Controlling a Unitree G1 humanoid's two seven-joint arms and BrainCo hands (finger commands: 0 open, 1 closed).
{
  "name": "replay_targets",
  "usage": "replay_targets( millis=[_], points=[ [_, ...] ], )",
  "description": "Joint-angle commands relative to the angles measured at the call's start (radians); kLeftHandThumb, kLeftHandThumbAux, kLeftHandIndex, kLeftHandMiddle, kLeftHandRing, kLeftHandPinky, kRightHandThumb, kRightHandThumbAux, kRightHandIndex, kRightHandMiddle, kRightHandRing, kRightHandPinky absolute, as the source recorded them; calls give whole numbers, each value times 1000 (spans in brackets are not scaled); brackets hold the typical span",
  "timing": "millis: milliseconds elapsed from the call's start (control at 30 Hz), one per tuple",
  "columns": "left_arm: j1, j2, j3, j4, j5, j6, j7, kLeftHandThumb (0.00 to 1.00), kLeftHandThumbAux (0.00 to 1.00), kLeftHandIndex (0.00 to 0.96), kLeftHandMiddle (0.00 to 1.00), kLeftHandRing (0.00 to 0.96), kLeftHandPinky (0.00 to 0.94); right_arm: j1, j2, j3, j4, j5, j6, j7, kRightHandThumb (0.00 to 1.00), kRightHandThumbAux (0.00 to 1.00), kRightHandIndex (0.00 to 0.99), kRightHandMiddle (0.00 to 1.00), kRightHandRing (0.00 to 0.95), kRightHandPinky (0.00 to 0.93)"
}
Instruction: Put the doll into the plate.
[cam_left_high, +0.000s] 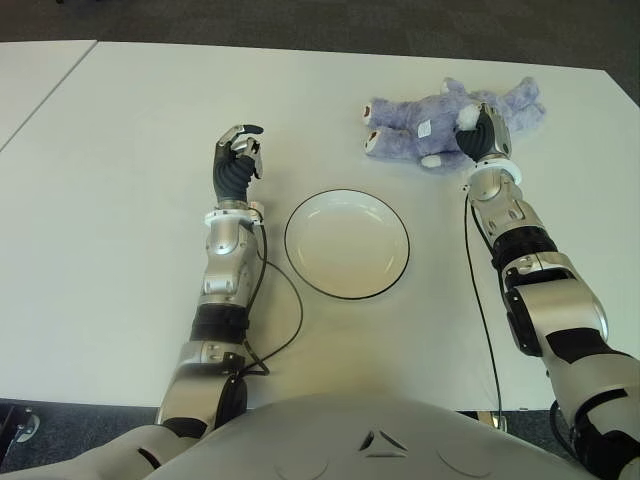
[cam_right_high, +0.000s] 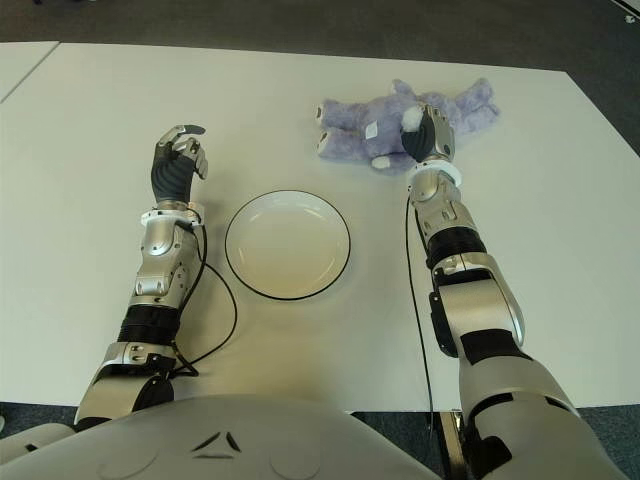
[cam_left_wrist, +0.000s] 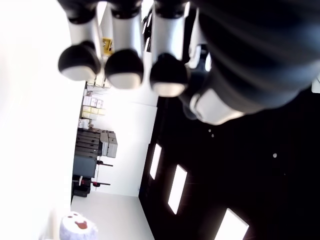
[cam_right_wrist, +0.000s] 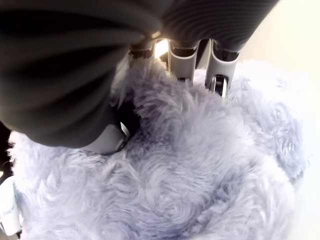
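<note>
A lilac plush doll (cam_left_high: 420, 125) lies on the white table (cam_left_high: 120, 200) at the far right. My right hand (cam_left_high: 483, 135) is on its middle. In the right wrist view the fingers (cam_right_wrist: 182, 62) and thumb are sunk into the fur (cam_right_wrist: 200, 165), closed around a fold of it. The white plate (cam_left_high: 300, 215) with a thin black rim sits at the table's centre, nearer to me than the doll, and holds nothing. My left hand (cam_left_high: 237, 155) shows just left of the plate, fingers (cam_left_wrist: 122, 67) loosely curled, holding nothing.
A black cable (cam_left_high: 285, 330) loops on the table beside my left forearm, and another runs along my right forearm. A second white table (cam_left_high: 30, 80) stands at the far left. Dark floor lies beyond the table's far edge.
</note>
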Motion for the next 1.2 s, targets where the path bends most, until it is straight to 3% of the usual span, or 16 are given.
replay_targets(
  millis=[33, 533, 967, 1200],
  points=[
    [96, -34, 3, 71, 7, -10, 11, 712, 705, 442, 880, 879, 862, 68, 7, -35, -77, 37, 59, 61, 854, 679, 394, 532, 878, 889],
    [72, -25, 10, 112, 22, -26, 25, 712, 704, 442, 881, 880, 864, 155, 35, -123, -441, 63, 131, 110, 854, 678, 396, 537, 880, 895],
    [62, -23, 12, 121, 33, -24, 38, 713, 703, 442, 880, 880, 864, 178, 56, -167, -537, 85, 64, 129, 854, 678, 395, 536, 883, 898],
    [61, -20, 9, 120, 38, -20, 37, 712, 704, 442, 880, 881, 862, 185, 63, -174, -612, 85, 66, 146, 854, 678, 394, 535, 884, 899]
  ],
)
